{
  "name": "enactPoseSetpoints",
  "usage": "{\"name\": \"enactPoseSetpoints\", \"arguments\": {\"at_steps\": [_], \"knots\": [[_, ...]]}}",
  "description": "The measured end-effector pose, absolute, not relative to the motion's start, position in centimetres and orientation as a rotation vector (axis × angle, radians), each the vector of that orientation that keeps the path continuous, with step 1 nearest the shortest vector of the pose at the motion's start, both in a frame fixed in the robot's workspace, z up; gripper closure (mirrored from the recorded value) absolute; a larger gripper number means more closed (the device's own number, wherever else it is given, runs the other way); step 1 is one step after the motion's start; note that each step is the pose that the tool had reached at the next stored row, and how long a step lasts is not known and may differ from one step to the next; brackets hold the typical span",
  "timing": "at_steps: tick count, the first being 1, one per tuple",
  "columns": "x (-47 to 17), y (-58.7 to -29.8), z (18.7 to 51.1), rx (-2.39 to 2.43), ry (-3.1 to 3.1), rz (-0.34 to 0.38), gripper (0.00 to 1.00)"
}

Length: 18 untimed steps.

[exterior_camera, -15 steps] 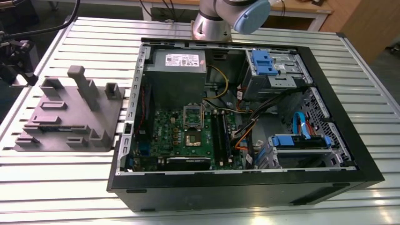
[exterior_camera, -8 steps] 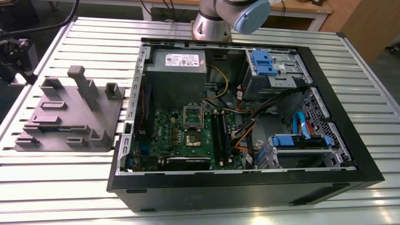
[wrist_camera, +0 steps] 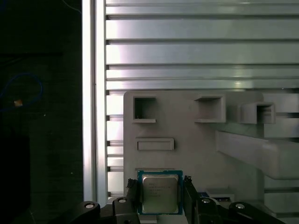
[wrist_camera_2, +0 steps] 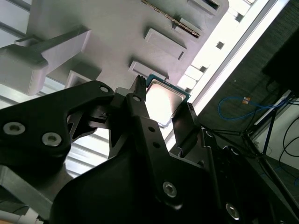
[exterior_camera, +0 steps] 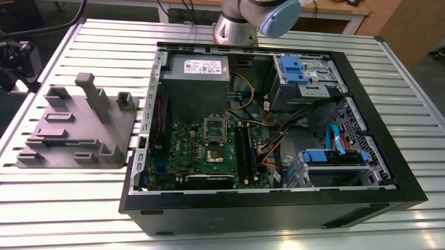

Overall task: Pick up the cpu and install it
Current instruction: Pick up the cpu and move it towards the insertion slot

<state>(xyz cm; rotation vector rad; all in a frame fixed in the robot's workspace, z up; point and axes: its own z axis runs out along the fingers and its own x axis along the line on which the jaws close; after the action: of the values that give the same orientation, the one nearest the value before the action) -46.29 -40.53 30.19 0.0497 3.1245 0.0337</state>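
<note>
First wrist view puts the gripper [wrist_camera: 160, 183] directly over the cpu [wrist_camera: 160, 195], which is held flat, metal top up, between the fingers, clear of the grey fixture block [wrist_camera: 187, 154]. I find the claw closed on it, with one of the fingers [wrist_camera: 133, 198] at each of two opposite edges of the chip. The second wrist view shows the chip between the fingers, so I judge the pick lined up and closed. To do this step well I would keep the fingers square to the chip's sides and centred so both hold it evenly. They should sit low enough to bear on the chip's green rim rather than ride over the metal lid, and hold gently. A skewed bite would likely tilt the chip in the grip. Containers: the block's open pockets [wrist_camera: 145, 109] in the first wrist view hold nothing that I can make out. In the exterior view the open computer case [exterior_camera: 278, 211] stands on the slatted table [exterior_camera: 70, 208], just beside the block. It holds the green motherboard [exterior_camera: 187, 146], a grey power supply [exterior_camera: 198, 70] and blue-fronted drive bays [exterior_camera: 295, 70], with loose cables [exterior_camera: 274, 151] between. The dark socket [exterior_camera: 214, 152] at the middle of the board looks unfilled to me.
</note>
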Motion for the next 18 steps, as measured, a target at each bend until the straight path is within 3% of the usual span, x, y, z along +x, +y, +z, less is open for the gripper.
{"name": "enactPoseSetpoints", "arguments": {"at_steps": [18], "knots": [[-46.21,-40.53,30.43,0.050,3.125,0.033,0.53]]}}
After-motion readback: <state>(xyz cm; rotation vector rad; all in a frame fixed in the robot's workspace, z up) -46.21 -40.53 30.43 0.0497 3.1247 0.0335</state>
